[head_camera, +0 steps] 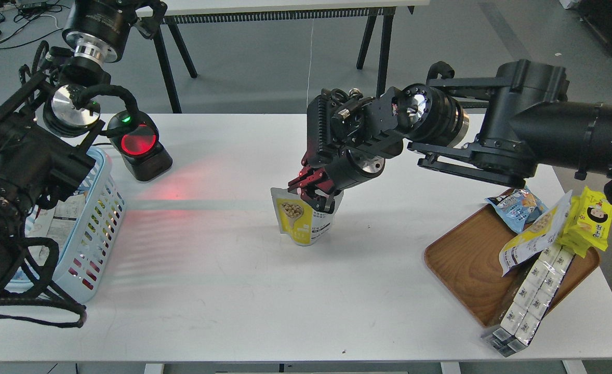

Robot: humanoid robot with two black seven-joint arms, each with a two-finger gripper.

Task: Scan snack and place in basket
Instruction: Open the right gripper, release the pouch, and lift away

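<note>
The snack (300, 218), a small pouch with a yellow front and a picture of round beige pieces, stands upright on the white table (223, 291) at its middle. My right gripper (314, 193), with red and black fingers, hovers just over the pouch's top right corner. Its jaws look apart and it is not gripping the pouch. The light blue basket (95, 218) stands at the table's left edge, with papers inside. My left arm (30, 156) hangs dark above the basket. I cannot pick out its fingers.
A black scanner (140, 148) with a glowing red window stands behind the basket and casts red light on the table. A wooden tray (467, 265) at the right holds a longer yellow-white pouch (534, 234), a blue packet (516, 205), a bright yellow packet (591, 221) and a long box (532, 293).
</note>
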